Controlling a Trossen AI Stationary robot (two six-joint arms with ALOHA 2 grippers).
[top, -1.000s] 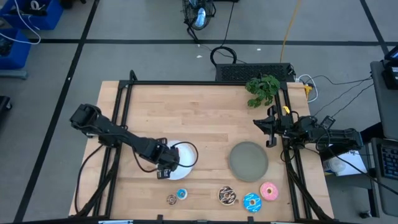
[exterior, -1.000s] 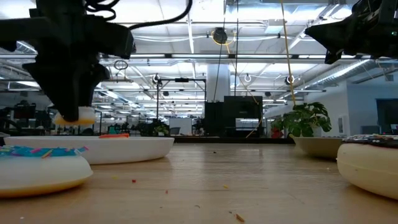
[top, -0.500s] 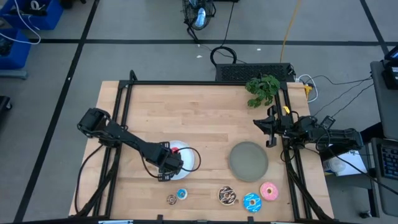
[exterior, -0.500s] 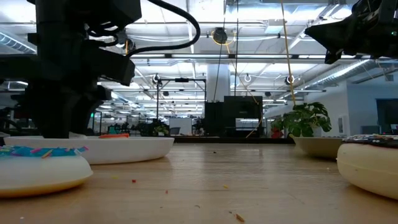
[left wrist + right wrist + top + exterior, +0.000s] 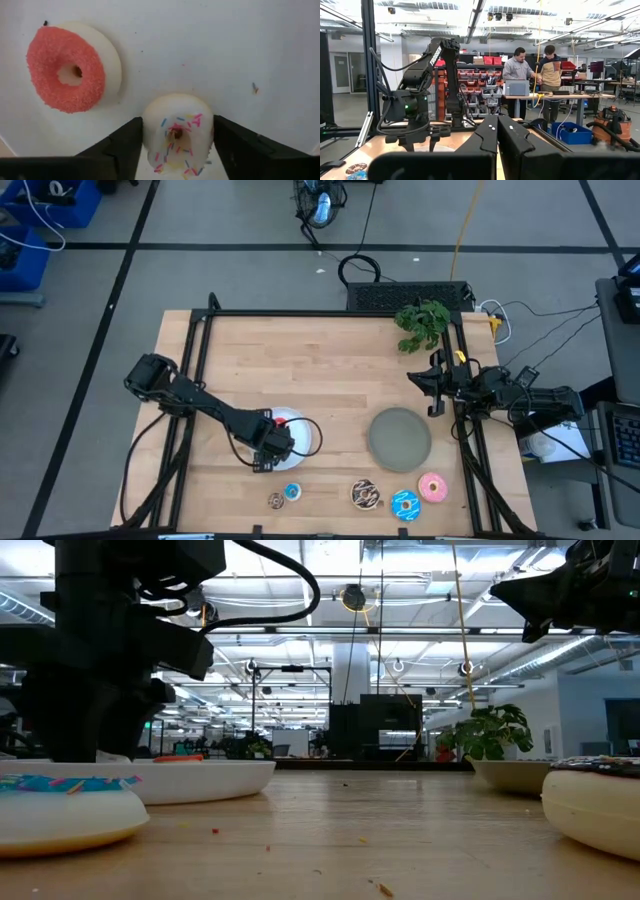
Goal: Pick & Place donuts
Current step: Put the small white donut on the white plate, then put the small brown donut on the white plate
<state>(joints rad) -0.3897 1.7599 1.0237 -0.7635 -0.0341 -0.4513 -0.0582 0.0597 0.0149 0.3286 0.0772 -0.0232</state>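
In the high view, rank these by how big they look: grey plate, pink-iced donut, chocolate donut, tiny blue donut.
Largest to smallest, as seen in the high view:
1. grey plate
2. pink-iced donut and chocolate donut: they look about alike, so no ranking between them
3. tiny blue donut

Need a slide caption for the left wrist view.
Left claw straddling a white sprinkled donut on the white plate, red donut beside it.
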